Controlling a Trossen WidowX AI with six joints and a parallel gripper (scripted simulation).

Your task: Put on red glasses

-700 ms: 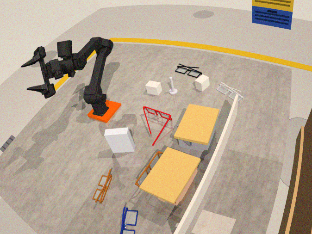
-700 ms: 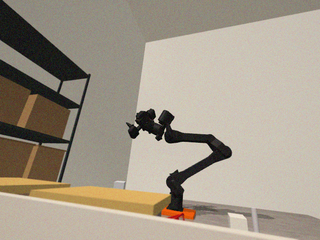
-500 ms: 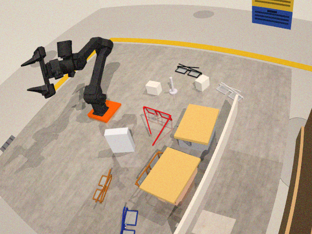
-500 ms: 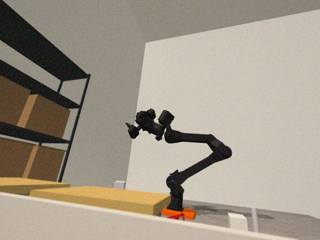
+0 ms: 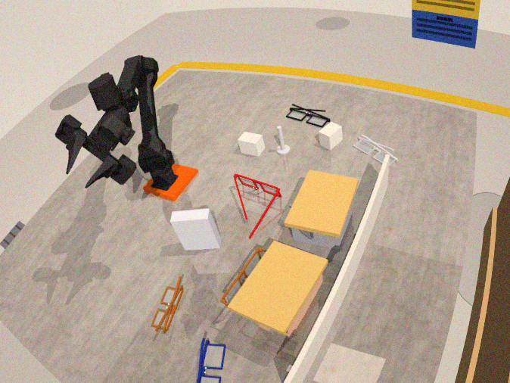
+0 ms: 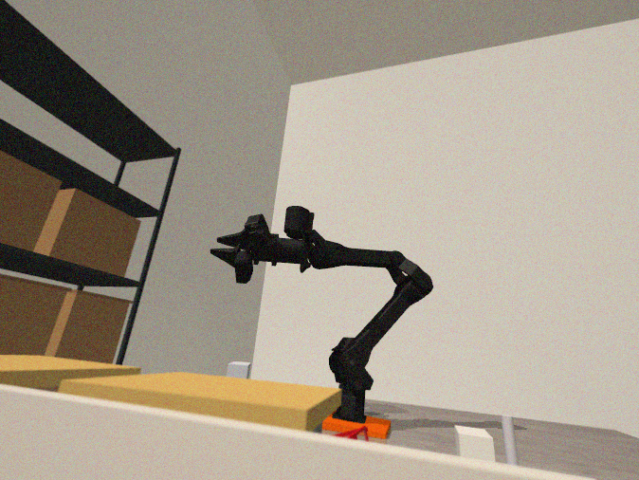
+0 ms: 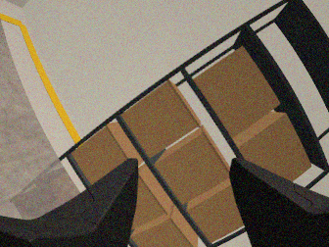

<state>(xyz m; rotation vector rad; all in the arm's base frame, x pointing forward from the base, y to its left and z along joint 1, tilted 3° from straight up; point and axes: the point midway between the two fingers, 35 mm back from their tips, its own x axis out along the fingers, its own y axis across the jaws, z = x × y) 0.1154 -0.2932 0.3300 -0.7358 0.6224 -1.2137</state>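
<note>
The red glasses [image 5: 265, 214] [image 6: 354, 434] stand with temples spread, between the white box and the back yellow board. My gripper [image 5: 77, 179] [image 6: 214, 245] [image 7: 186, 167] is partly open and empty, high above the floor and well away from the glasses. Two yellow boards [image 5: 325, 197] [image 5: 280, 284] cover a pale grey body [image 5: 318, 238] and a pinkish body [image 5: 308, 305]; faces and any green tag are hidden. Orange-brown glasses [image 5: 243, 272] show at the front board's left edge.
A long pale wall [image 5: 349, 263] [image 6: 155, 444] runs beside the boards. A white box [image 5: 197, 231] [image 6: 238, 370], white blocks [image 5: 251, 144] [image 5: 331, 135] and an upright rod [image 5: 281, 138] [image 6: 509, 438] stand about. Black [image 5: 318, 120], white, folded orange-brown and blue glasses lie around.
</note>
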